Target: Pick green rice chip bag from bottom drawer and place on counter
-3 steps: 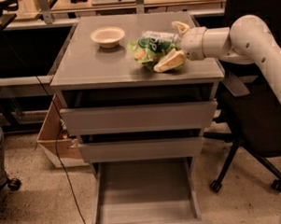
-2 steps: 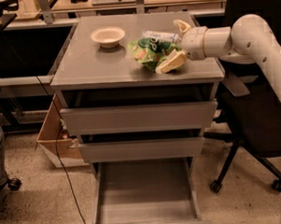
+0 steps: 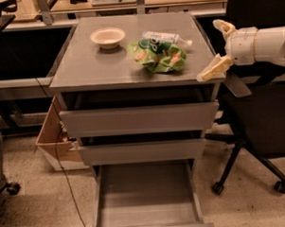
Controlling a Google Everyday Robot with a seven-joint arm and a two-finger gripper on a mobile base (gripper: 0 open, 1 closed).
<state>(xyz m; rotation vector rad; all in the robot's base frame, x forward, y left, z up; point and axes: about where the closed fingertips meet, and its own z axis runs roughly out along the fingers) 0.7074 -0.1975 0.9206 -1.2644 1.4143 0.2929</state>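
**Bag on counter, gripper empty**

The green rice chip bag (image 3: 160,54) lies upper centre on the counter (image 3: 93,70), against a clear bottle (image 3: 166,38); the gripper (image 3: 211,51) hangs at right off the counter's edge, fingers spread wide, holding nothing; the bottom drawer (image 3: 146,195) stands pulled out below.

green rice chip bag (image 3: 159,55) green, orange specks | counter (image 3: 90,65) grey | pincer (image 3: 209,50) cream, right of counter
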